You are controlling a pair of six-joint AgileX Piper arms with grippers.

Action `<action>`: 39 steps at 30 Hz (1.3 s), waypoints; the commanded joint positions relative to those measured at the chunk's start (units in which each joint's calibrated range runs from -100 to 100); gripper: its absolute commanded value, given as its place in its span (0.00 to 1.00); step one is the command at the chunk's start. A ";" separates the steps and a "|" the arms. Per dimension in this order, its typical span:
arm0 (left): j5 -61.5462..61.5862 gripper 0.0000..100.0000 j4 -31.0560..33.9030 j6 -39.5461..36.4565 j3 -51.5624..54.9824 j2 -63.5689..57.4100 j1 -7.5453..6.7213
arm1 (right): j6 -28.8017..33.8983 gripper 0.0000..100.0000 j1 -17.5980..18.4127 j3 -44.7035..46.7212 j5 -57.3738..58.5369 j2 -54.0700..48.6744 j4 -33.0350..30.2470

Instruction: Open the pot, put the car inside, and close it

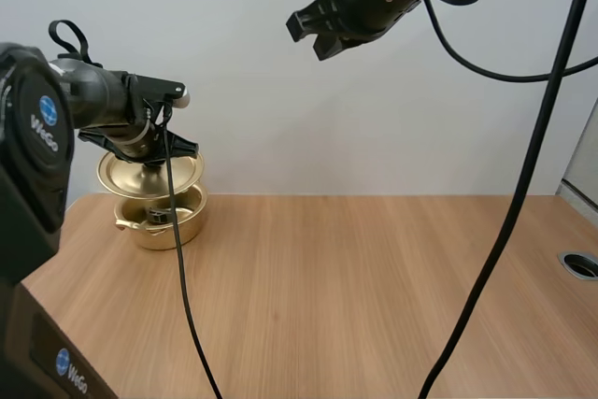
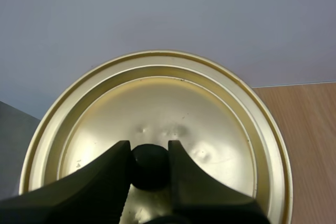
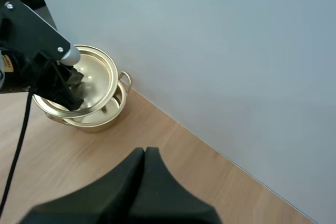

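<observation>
A gold pot (image 1: 161, 229) stands at the table's far left, near the wall. Its gold lid (image 1: 131, 176) hangs just above it, tilted, and my left gripper (image 1: 155, 162) is shut on the lid's black knob (image 2: 150, 166). In the left wrist view the fingers (image 2: 110, 174) pinch the knob over the lid (image 2: 173, 103). A small dark thing (image 1: 159, 216) shows inside the pot's rim; I cannot tell what it is. My right gripper (image 1: 311, 33) is high in the air at the back, shut on nothing. Its view shows its closed fingertips (image 3: 145, 153), with the pot (image 3: 107, 118) and lid (image 3: 100, 72) at the upper left.
The wooden table (image 1: 374, 296) stretches to the right of the pot. A round grommet hole (image 1: 581, 263) sits at the table's right edge. A plain wall stands close behind the pot.
</observation>
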 commanded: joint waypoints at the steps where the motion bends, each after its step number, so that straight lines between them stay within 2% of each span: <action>1: -1.31 0.00 -0.01 0.06 -0.03 0.97 -0.01 | 3.49 0.00 0.00 0.07 0.00 -0.20 -8.03; 5: -3.77 0.00 -0.01 0.06 -0.03 3.38 -0.01 | 6.33 0.00 0.00 0.07 0.00 -0.48 -8.24; 15: -7.33 0.00 -0.01 0.42 -0.03 10.45 -0.01 | 6.33 0.00 0.00 0.07 0.00 -0.97 -8.63; 39: -9.97 0.00 -0.01 1.16 -0.33 15.71 -0.01 | 6.33 0.00 0.00 0.07 0.00 -3.57 -8.63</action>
